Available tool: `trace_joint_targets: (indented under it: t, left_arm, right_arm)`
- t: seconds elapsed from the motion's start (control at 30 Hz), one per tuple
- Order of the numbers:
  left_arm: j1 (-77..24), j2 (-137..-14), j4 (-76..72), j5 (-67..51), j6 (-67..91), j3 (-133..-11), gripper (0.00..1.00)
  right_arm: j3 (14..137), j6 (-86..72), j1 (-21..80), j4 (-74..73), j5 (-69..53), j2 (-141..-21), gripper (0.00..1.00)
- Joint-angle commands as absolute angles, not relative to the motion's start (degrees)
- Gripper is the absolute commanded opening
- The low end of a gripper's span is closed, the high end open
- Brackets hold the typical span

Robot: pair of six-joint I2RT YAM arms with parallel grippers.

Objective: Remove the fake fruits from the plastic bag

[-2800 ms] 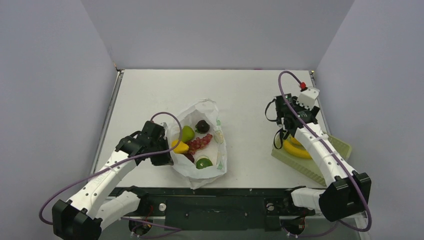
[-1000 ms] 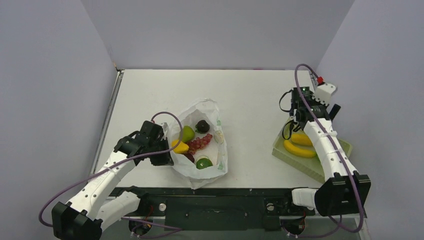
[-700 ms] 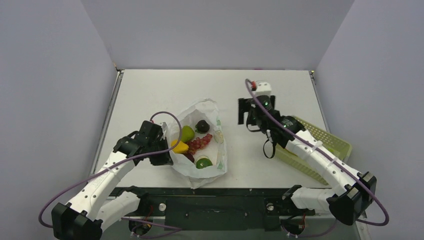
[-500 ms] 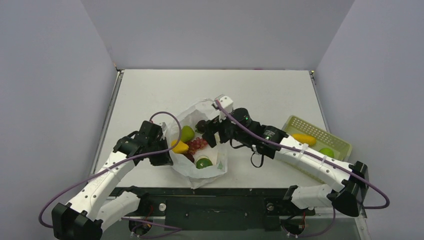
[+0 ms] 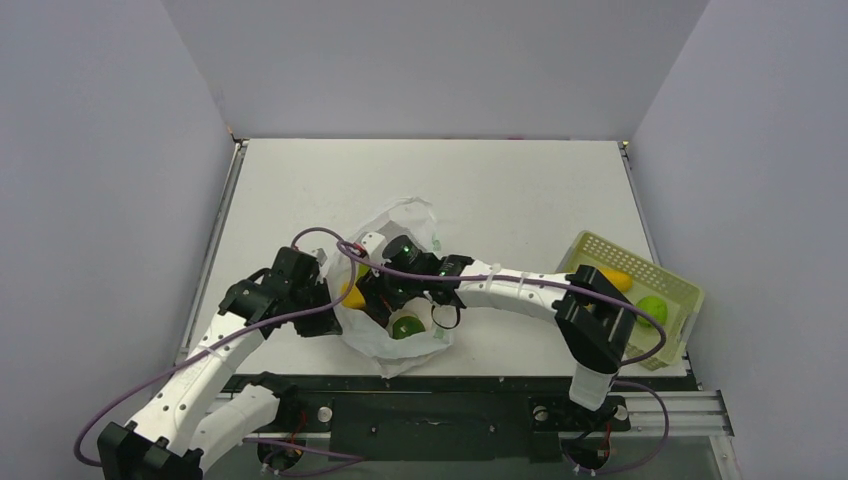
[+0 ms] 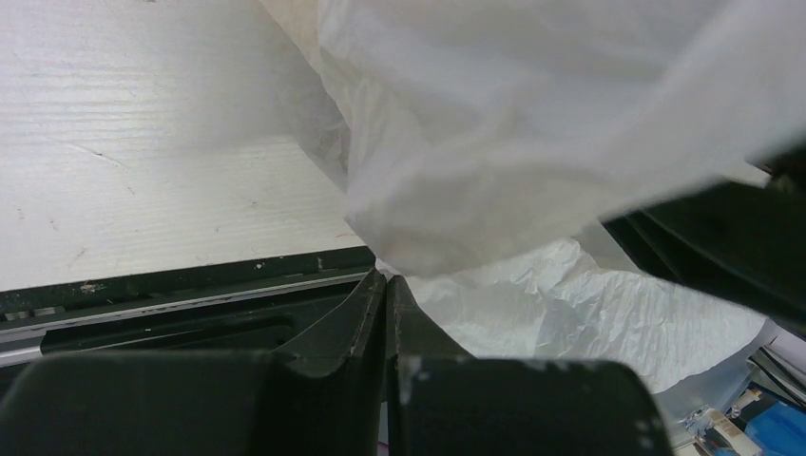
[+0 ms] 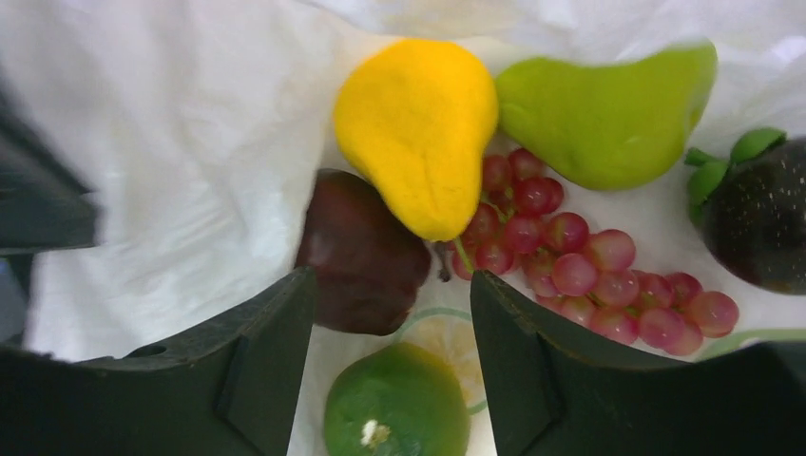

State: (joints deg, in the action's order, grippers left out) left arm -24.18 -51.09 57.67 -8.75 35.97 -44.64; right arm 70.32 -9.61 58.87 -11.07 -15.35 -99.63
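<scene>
The plastic bag (image 5: 408, 214) lies open at the table's near middle. My left gripper (image 6: 385, 277) is shut on its left edge (image 5: 336, 312), and white film (image 6: 532, 123) fills that view. My right gripper (image 7: 392, 285) is down inside the bag, jaws apart. The green lime (image 7: 399, 407) lies between its fingers (image 7: 257, 370) with a gap on each side. Beyond the tips lie a dark purple fruit (image 7: 366, 252), a yellow lumpy piece (image 7: 418, 133), a green pear (image 7: 604, 114), a red grape bunch (image 7: 589, 271) and a dark leafy fruit (image 7: 760, 214). From above, the lime (image 5: 405, 326) shows under the right wrist.
A pale yellow-green perforated basket (image 5: 600, 250) stands at the right near edge, holding a yellow banana (image 5: 612, 277) and a green fruit (image 5: 652, 305). The right arm stretches across the table from basket side to bag. Grey walls close in three sides.
My right arm swung from over the basket leftward into the bag, its jaws widening slightly on the way. The banana stays in the basket. My left gripper kept its hold.
</scene>
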Motion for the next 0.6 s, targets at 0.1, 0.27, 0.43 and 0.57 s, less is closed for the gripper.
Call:
trace_joint_targets:
  t: [0.1,0.27,0.43,0.57]
  left_arm:
    - [-23.73,-49.88,58.16,-8.12,36.72,-44.99,0.0]
    - [-23.74,-49.5,58.12,-8.09,36.91,-44.78,0.0]
    - [-23.66,-49.84,57.88,-8.18,37.12,-44.61,0.0]
    - [-23.64,-49.88,57.49,-8.54,37.17,-44.47,0.0]
  right_arm:
    - [67.19,-5.81,59.94,-4.1,2.92,-100.09,0.58]
    - [60.11,4.39,59.85,-0.94,7.84,-97.27,0.63]
    - [60.28,13.85,58.59,-2.96,9.18,-98.45,0.72]
    - [63.01,19.28,58.47,-3.47,8.09,-100.87,0.75]
